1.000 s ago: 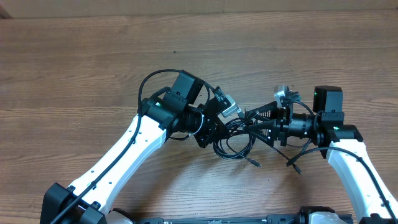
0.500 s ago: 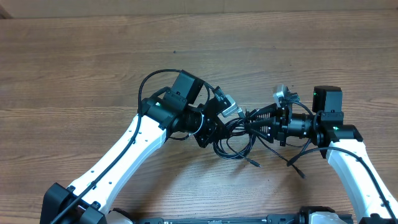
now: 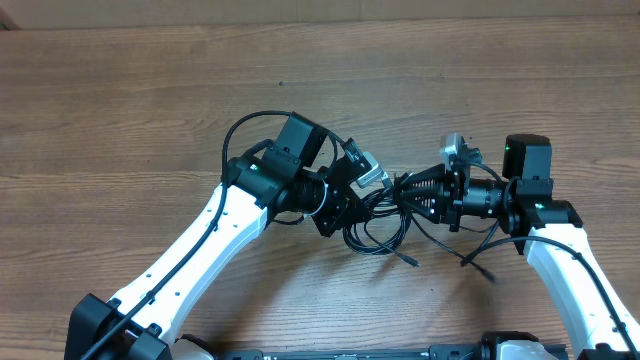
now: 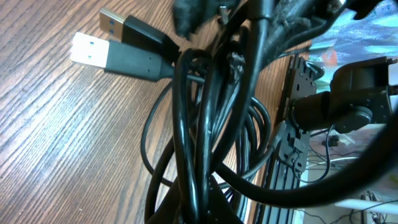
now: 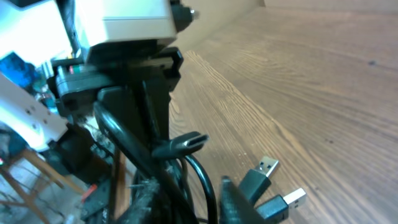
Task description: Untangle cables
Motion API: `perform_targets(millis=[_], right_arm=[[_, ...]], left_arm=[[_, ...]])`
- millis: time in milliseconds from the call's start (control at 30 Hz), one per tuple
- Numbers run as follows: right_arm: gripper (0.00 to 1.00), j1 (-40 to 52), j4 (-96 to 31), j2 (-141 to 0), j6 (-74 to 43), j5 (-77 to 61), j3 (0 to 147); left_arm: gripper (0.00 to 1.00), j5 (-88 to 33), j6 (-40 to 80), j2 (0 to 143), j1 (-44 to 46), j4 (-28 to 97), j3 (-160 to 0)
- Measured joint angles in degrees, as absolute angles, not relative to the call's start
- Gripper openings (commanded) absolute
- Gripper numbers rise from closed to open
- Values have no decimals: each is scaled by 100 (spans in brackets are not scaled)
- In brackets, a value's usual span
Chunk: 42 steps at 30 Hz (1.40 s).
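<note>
Cables (image 3: 372, 216): one knotted black bundle, roughly mid-width above the wooden worktop (image 3: 150, 100) and closer to the robots' edge than the far one. The loops hang in the air between the two grippers.
USB-A plugs (image 4: 127, 59): two of them side by side, up in the air just beside the tangle, silver tips pointing away from it.
Slim plug (image 5: 180, 144): pokes out of the knot, up off the wood.
Loose strand (image 3: 478, 262): thin tail running out on the right arm's side, dangling above the worktop.
Left gripper (image 3: 355, 203): pressed together on the bundle at the knot's left side, with strands bunched right through it.
Right gripper (image 3: 405, 192): nosed in at the knot's right side, tips right at the strands. It's still closing and has a gap.
</note>
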State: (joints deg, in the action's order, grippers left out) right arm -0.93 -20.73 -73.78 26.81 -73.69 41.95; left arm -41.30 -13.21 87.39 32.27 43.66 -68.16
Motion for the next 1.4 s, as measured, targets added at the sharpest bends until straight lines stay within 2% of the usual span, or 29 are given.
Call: perform_targets(millis=[67,667,967,1400], right_arm=[[4,-78,-2014,-7378,2685,-7437,4195],[4,-71,-1903,-7378,2453,-7500,4195],[4,-38,-735,-7378,1632,-7819,4185],[4,-40,1789,-7380,-462,-7953,4160]], left_arm=[[4,-4123,-1313,8739,3227,4368,-6816],[4,-4064,-1212,8739,3227,4390,-6814],[4,-4145,-1210,8739,3227,4394,-6825],[4,-4176,-1210,8737,3227,4523,-6834]])
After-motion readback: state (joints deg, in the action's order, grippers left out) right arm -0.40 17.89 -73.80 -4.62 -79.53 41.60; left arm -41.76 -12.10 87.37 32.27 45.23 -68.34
